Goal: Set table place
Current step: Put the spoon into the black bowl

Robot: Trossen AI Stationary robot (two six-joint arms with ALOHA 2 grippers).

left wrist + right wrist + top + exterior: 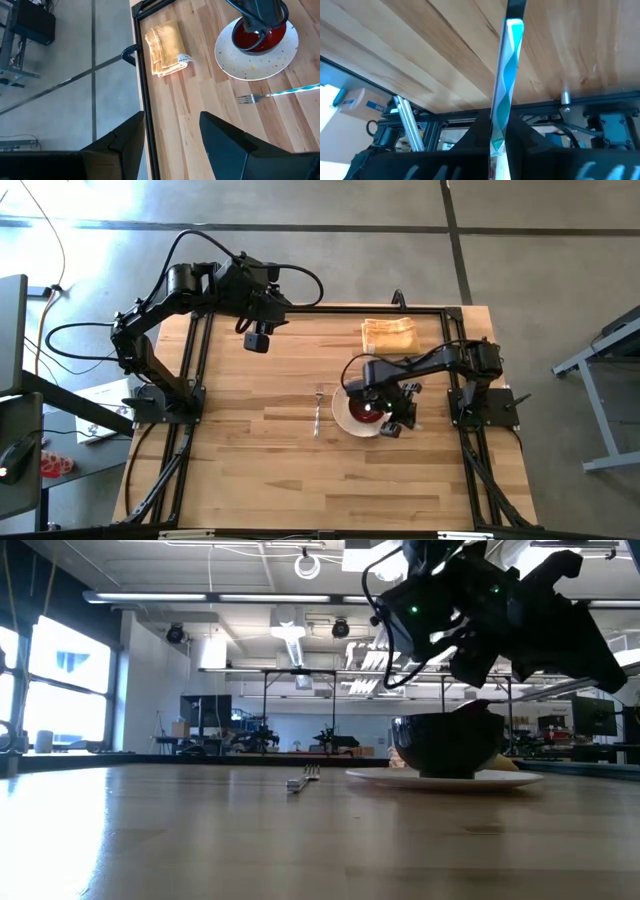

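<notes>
The red bowl (260,36) is already set on the plate (256,59), and the fork (318,409) is laid just beside it on the surface (300,470). A blue-patterned utensil (506,85), perhaps the spoon, is gripped in the right hand (392,418) and remains to be placed. The left hand (258,340) is held open, well apart

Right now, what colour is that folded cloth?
Yellow-tan cloth, clearest in the left wrist view.
</notes>
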